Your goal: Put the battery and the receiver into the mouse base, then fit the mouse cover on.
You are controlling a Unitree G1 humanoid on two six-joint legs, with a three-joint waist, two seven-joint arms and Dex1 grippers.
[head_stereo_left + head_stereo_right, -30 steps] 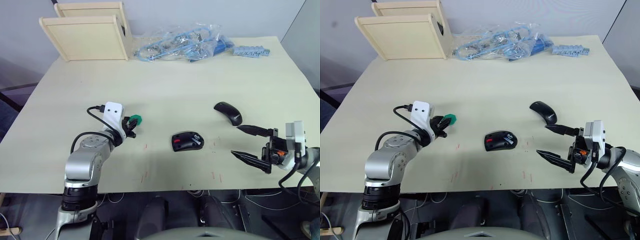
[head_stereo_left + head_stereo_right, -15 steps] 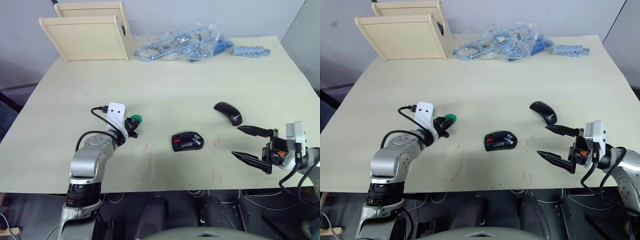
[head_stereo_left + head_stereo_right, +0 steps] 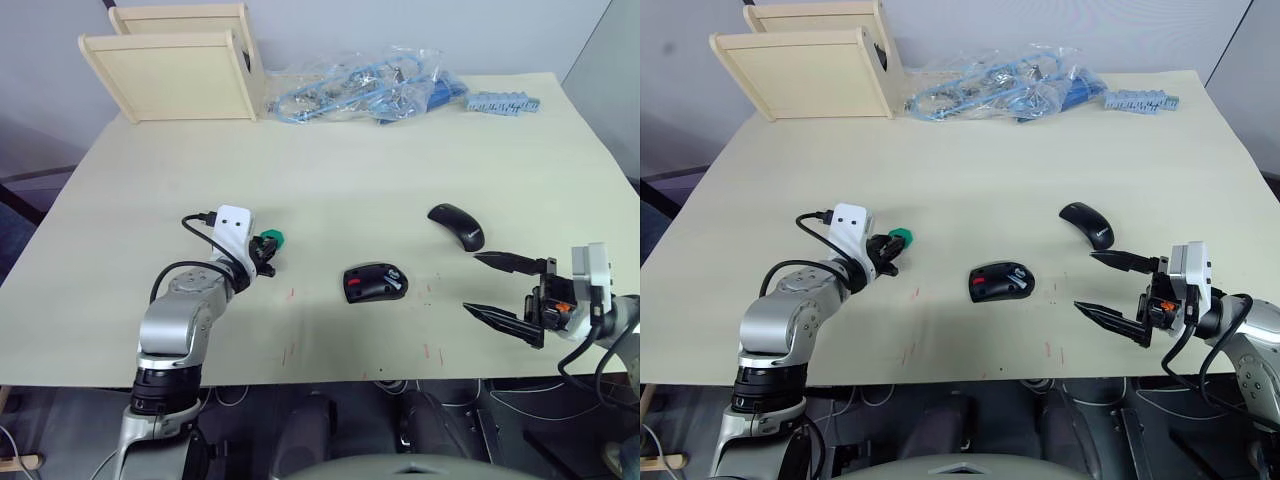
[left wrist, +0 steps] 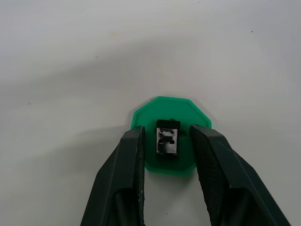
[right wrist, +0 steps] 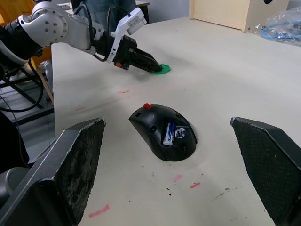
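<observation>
1. The left tool [image 4: 165, 141] has its two black fingers spread on either side of the receiver [image 4: 168, 141], a tiny dark stub standing in a green eight-sided disc [image 4: 171, 123] on the bench [image 3: 400, 160]. There is a gap on each side, so the fingers are released and nothing is gripped yet.
2. The step in hand looks like picking up the receiver. To do it well, the fingers should close squarely on the stub's flat sides, above the disc's surface, so the disc is not pinched along with it. A straight lift should follow, since a sideways pull could drag the light disc.
3. The right tool [image 3: 505, 292] hangs wide open near the bench's front edge, holding nothing, just to the right of the mouse base [image 3: 374, 282].
4. The mouse base is a black oval body of matte plastic with a red patch and an open inner compartment. In the right wrist view the battery [image 5: 169, 133], a small cylinder with a blue end, appears already seated in it.
5. The mouse cover [image 3: 456, 226] is a smooth, glossy, curved black shell. It lies apart from the base, farther back and to the right.
6. The bench top is pale, flat and matte, with a few faint red marks near the front.
</observation>
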